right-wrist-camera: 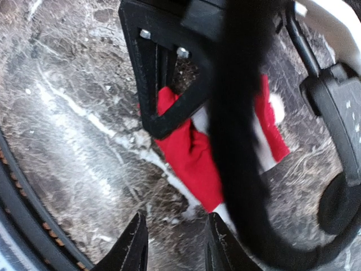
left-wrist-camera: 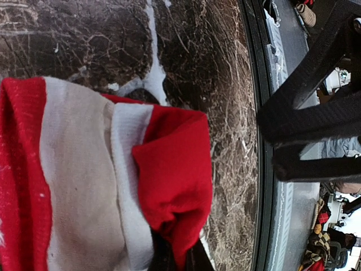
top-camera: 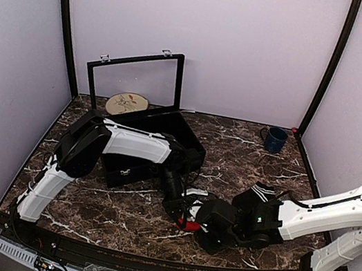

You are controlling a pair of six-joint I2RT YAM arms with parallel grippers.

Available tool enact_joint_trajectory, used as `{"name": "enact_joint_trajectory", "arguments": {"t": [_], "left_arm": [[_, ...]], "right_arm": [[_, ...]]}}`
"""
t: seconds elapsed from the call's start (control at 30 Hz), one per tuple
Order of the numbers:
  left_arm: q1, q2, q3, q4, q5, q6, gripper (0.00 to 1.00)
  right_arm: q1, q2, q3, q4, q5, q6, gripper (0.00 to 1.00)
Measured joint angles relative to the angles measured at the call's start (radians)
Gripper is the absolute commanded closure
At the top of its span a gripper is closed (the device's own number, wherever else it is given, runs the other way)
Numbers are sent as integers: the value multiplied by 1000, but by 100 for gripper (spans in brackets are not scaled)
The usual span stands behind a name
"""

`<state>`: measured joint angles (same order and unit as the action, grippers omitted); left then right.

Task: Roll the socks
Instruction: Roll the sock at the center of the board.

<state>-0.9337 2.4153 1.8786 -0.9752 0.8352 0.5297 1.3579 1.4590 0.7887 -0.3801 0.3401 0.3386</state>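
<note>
Sock (left-wrist-camera: 84,169), red-and-white knit, folded, mostly hidden in my overhead view; left pincer (left-wrist-camera: 179,261) pinches its fold, right pincer (right-wrist-camera: 176,244) spread, empty.

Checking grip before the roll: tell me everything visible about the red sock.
The red sock is soft knit, red with a white band and a beige patch, its end folded over. It lies on the marble table, mostly hidden under both arms from above. The left gripper pinches the fold; the right gripper is open, apart.
</note>
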Motion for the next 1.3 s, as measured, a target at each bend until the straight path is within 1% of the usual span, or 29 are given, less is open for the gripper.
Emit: {"name": "enact_joint_trajectory", "arguments": {"t": [0.17, 0.4, 0.8, 1.03, 1.17, 1.3], "left_arm": [[9, 11, 5, -8, 30, -2, 99], [22, 24, 18, -22, 55, -3, 99], [37, 27, 18, -23, 71, -3, 99], [41, 28, 18, -23, 78, -3, 99], [43, 29, 18, -23, 85, -3, 99], [44, 29, 18, -23, 88, -3, 99]], "right_arm": [[5, 54, 19, -6, 68, -110, 63], [5, 100, 22, -8, 105, -225, 61], [2, 193, 59, 21, 132, -346, 61], [-36, 218, 70, 39, 130, -376, 64], [-57, 233, 84, 47, 125, -391, 70], [-71, 242, 92, 50, 111, -409, 77]]}}
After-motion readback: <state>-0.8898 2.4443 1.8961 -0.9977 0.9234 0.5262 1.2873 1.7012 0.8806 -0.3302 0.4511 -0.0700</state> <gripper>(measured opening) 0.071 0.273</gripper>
